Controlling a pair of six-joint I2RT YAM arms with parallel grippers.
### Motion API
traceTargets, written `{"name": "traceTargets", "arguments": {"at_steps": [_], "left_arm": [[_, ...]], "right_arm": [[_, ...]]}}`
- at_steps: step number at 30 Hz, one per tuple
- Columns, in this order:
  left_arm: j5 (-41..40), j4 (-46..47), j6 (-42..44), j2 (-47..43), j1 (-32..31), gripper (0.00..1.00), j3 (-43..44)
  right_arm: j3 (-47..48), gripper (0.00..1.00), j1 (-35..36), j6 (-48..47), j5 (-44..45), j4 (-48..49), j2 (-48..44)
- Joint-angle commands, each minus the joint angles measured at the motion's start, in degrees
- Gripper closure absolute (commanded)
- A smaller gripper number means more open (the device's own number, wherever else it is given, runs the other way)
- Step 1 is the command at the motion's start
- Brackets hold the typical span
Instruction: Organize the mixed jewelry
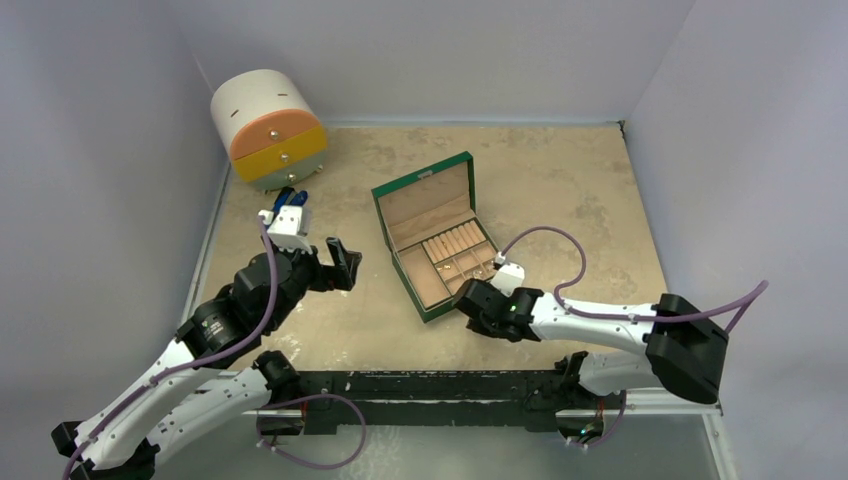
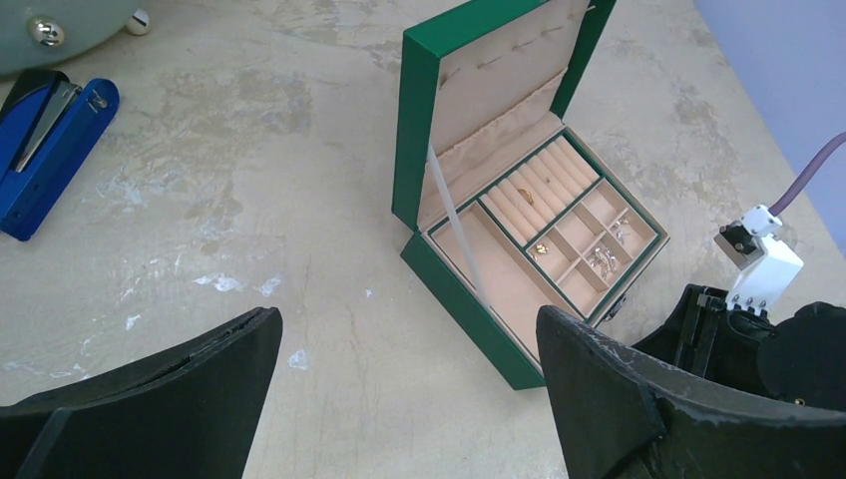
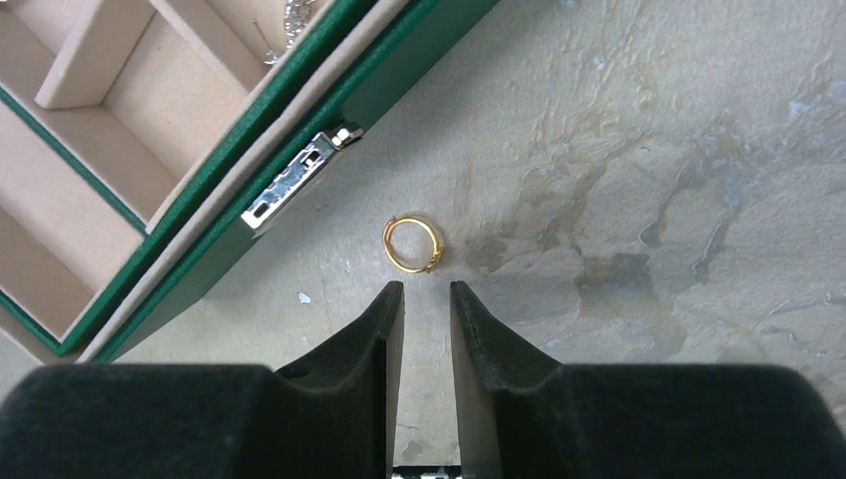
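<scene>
The open green jewelry box (image 1: 455,172) stands mid-table, also in the left wrist view (image 2: 469,309) and the right wrist view (image 3: 299,130). A gold ring (image 2: 529,197) sits in its ring rolls. A gold piece (image 2: 541,247) and silver pieces (image 2: 602,257) lie in small compartments. One gold ring (image 3: 429,265) lies on the table by the box's clasp, just ahead of my right gripper (image 3: 427,289), whose jaws stand a narrow gap apart with nothing between them. The right gripper (image 1: 476,300) is at the box's near corner. My left gripper (image 1: 340,262) is wide open and empty left of the box (image 2: 409,329).
A blue stapler-like tool (image 2: 50,150) lies at the back left, near a round drawer cabinet (image 1: 268,128) with orange and yellow drawers. Grey walls close the table on three sides. The box's metal clasp (image 3: 299,180) sticks out near the loose ring.
</scene>
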Motion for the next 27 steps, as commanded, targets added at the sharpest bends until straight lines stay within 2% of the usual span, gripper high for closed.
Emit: {"name": "traceTargets", "arguments": {"at_steps": [1,11,27], "left_arm": [[-0.02,2.20,-0.09,-0.59,0.26,0.00,0.61],[-0.19,2.09,-0.27,-0.55,0.26,0.00,0.65],[-0.19,2.03,-0.35,-0.81,0.23,0.00,0.60]], "right_arm": [[2.12,0.74,0.39,5.71,4.14,-4.24,0.52],[2.99,0.76,0.40,10.18,4.97,-5.27,2.34],[4.14,0.76,0.40,11.93,4.54,-5.78,3.33]]}}
